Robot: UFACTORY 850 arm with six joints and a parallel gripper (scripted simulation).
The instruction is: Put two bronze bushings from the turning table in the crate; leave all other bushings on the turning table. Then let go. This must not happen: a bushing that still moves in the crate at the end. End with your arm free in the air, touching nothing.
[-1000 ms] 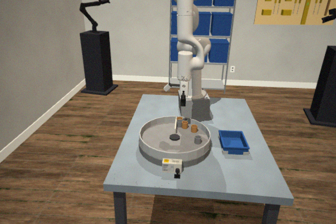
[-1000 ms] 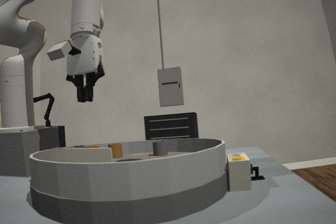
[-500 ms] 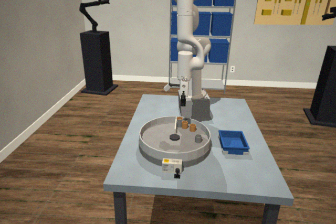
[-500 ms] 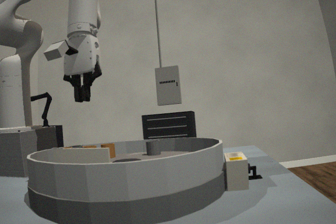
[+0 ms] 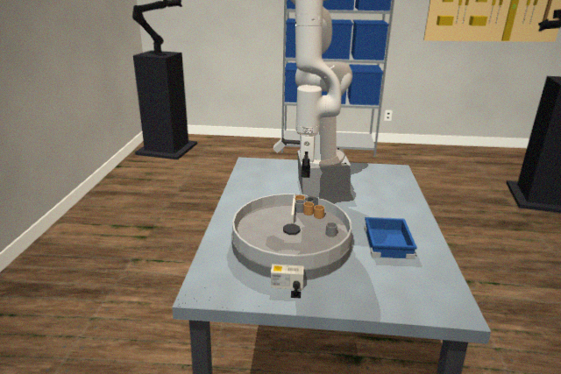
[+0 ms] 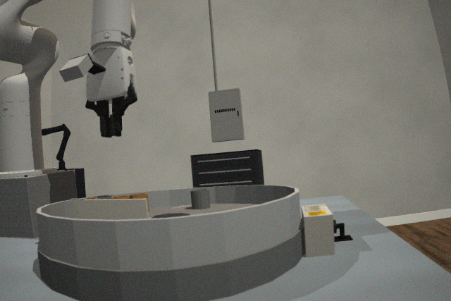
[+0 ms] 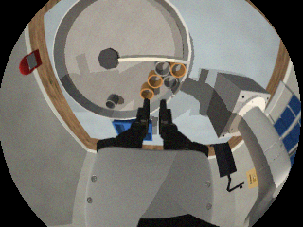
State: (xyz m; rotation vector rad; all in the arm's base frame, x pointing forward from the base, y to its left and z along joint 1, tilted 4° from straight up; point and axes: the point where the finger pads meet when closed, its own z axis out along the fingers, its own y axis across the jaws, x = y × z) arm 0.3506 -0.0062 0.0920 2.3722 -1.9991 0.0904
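Claw [image 5: 306, 172] [image 6: 110, 134] [image 7: 154, 106] nearly closed, three bronze bushings [image 5: 308, 208] [image 7: 154, 80], three gray bushings [image 5: 330, 229] [image 6: 200, 199] [image 7: 112, 100], one blue crate [image 5: 392, 253] [image 7: 124, 129].

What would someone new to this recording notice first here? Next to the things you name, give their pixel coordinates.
Probably the big white arm [image 5: 309, 44] [image 6: 110, 10], its black fingers [image 5: 305, 171] [image 6: 110, 130] hanging above the round walled turning table [image 5: 267, 250] [image 6: 145, 242] [image 7: 59, 61]. Next, the orange-brown bronze bushings [image 5: 319, 212] [image 7: 148, 94] clustered with grey ones [image 5: 299, 206] [image 7: 163, 68] beside its pale divider [image 5: 293, 210] [image 6: 120, 209] [image 7: 151, 60]. Then the bright blue crate [image 5: 394, 252] [image 7: 121, 130], standing apart from the turning table, with no bushing in it.
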